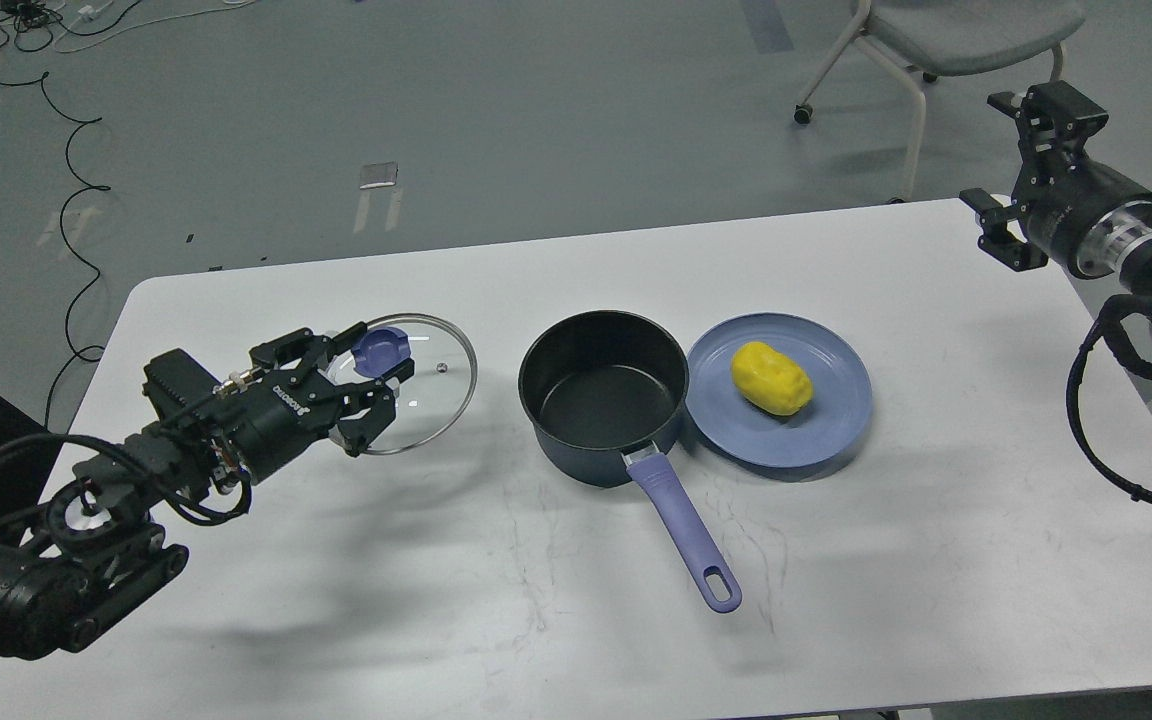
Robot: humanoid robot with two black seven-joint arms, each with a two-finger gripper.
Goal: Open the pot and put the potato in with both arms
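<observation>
The pot (604,395), a dark navy saucepan with a matte black nonstick inside, stands uncovered mid-table, its long periwinkle handle pointing toward the near edge. Touching its right side is a shallow light-blue plate (836,425) bearing the smooth yellow egg-shaped potato (771,377). Left of the pot a round glass lid (436,385) is held above the table; the left gripper (361,385) is closed on its blue knob. Far right of the pot, the right gripper (1001,170) hangs splayed, empty.
</observation>
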